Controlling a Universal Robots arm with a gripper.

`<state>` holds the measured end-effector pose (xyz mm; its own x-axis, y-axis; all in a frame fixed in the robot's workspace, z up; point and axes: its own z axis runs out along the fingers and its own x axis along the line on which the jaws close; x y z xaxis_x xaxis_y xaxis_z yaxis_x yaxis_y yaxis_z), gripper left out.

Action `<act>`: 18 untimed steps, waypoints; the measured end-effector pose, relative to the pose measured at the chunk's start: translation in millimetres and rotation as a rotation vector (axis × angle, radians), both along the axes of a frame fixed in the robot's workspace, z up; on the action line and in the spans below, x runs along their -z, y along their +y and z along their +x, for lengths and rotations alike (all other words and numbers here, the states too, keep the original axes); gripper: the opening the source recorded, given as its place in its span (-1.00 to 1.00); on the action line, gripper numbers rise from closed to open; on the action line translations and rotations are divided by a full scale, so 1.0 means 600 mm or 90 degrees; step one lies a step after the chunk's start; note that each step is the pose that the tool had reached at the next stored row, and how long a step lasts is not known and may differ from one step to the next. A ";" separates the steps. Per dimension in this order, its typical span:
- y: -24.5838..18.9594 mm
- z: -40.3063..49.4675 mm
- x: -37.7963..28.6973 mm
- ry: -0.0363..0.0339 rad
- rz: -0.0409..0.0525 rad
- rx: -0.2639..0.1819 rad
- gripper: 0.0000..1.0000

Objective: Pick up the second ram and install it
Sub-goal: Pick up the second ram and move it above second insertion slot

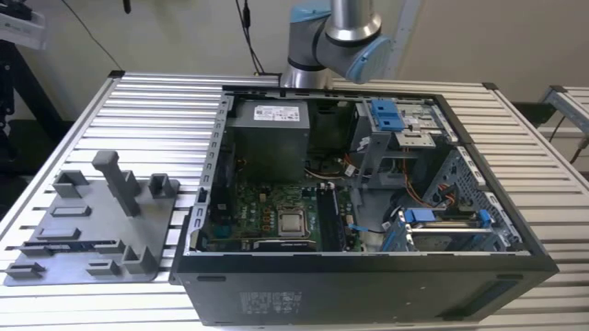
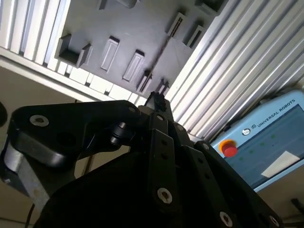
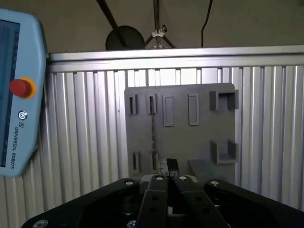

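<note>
Ram [image 3: 152, 133] stands edgewise in slots of the fixture plate [image 3: 199, 142], apart from the closed gripper [image 3: 168, 166]

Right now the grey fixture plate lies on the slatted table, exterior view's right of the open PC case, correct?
No. The fixture plate lies on the exterior view's left of the open PC case, on the slatted table; the exterior view shows it.

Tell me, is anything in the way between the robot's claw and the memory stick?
Nothing visible is. In the first wrist view the gripper hangs above the grey plate, and the memory stick stands on edge in the plate's slots, with open air in between.
</note>
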<state>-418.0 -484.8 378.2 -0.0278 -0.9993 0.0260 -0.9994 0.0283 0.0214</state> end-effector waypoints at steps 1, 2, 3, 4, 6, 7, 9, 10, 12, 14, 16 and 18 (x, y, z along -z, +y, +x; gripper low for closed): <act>0.0000 0.000 0.000 -0.0001 0.0000 -0.006 -0.79; 0.0000 0.000 0.000 0.0000 0.0000 -0.013 -0.79; 0.0000 0.000 0.001 0.0000 0.0000 -0.019 -0.79; 0.0000 0.000 0.001 0.0000 0.0000 -0.026 -0.79; 0.0000 0.000 0.001 0.0000 0.0001 -0.037 -0.79; 0.0000 0.000 0.001 0.0000 0.0000 -0.043 -0.79; 0.0000 0.000 0.001 0.0000 0.0000 -0.053 -0.79; 0.0000 0.000 0.001 0.0000 0.0000 -0.057 -0.79; 0.0000 0.000 0.002 0.0000 0.0000 -0.062 -0.79; 0.0000 0.000 0.002 -0.0001 0.0000 -0.064 -0.79; 0.0000 0.000 0.002 -0.0001 0.0000 -0.065 -0.79; 0.0000 0.000 0.002 0.0000 0.0000 -0.066 -0.79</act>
<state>-418.0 -484.8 377.3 0.0764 -0.9967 0.0259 -0.9969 -0.0759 0.0213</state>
